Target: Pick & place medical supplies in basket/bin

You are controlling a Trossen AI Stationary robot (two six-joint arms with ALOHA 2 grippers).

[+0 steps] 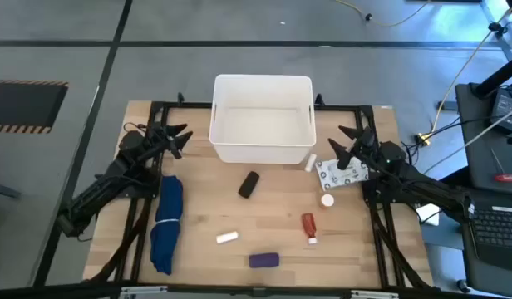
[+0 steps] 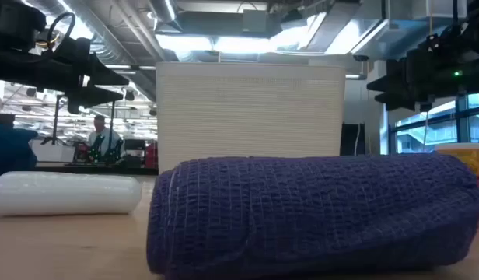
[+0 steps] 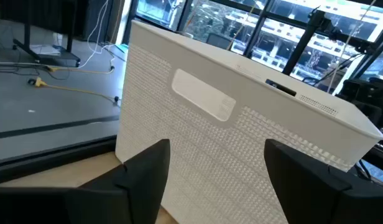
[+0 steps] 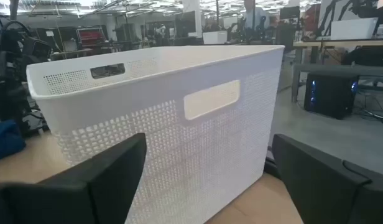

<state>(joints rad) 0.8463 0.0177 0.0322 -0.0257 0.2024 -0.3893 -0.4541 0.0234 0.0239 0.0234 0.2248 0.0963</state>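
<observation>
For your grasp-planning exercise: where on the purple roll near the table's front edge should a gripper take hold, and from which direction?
Grip the purple roll at its middle, coming straight down from above. It lies flat, with its long side along the table's front edge, so the fingers should close across its narrow width. Nothing sits close beside it.

Industrial lab hall: exposed ceiling ducts, glass partitions, floor cables.

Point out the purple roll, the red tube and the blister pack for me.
Purple roll [image 1: 263,260]: high view, middle of its body, near the table's front edge.
Red tube [image 1: 308,223]: high view, on its red body, above the white cap.
Blister pack [image 1: 339,175]: high view, centre of the dotted sheet, beside the right gripper.
</observation>
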